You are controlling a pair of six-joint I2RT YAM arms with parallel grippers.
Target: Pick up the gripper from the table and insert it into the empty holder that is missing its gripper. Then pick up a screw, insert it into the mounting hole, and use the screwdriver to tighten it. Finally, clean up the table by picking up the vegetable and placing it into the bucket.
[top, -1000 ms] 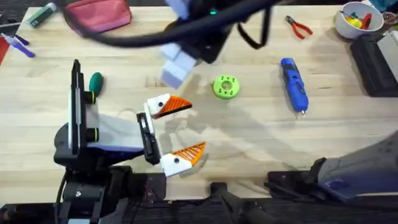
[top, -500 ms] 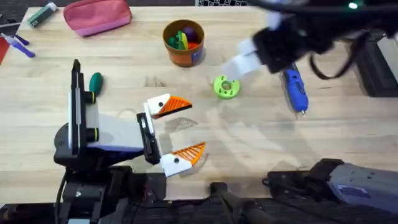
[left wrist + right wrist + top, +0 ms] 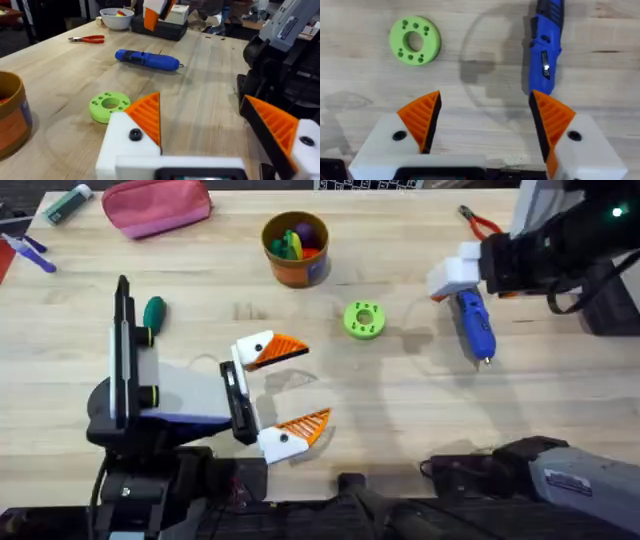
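My right gripper [image 3: 455, 277] hovers open over the handle end of the blue screwdriver [image 3: 473, 322], which lies flat on the table [image 3: 400, 400]. In the right wrist view the screwdriver [image 3: 544, 47] lies just beyond the open right gripper [image 3: 487, 120], close to one orange pad. My left gripper [image 3: 300, 388] rests open and empty near the front; its wrist view shows the left gripper [image 3: 205, 125] and a black screw in a white finger. The dark green vegetable [image 3: 153, 310] lies beside the left arm. The orange bucket [image 3: 295, 250] stands at the back. The loose gripper is out of view.
A bright green holed disc [image 3: 363, 320] lies mid-table between the bucket and the screwdriver. A pink pouch [image 3: 155, 205] sits back left, red pliers [image 3: 480, 223] back right. A white bowl [image 3: 116, 17] stands beyond the pliers. Dark equipment [image 3: 605, 285] lines the right edge.
The right arm swept from over the bucket at the back centre to the right and lower, stopping above the screwdriver. The bucket is uncovered. The left arm has not moved.
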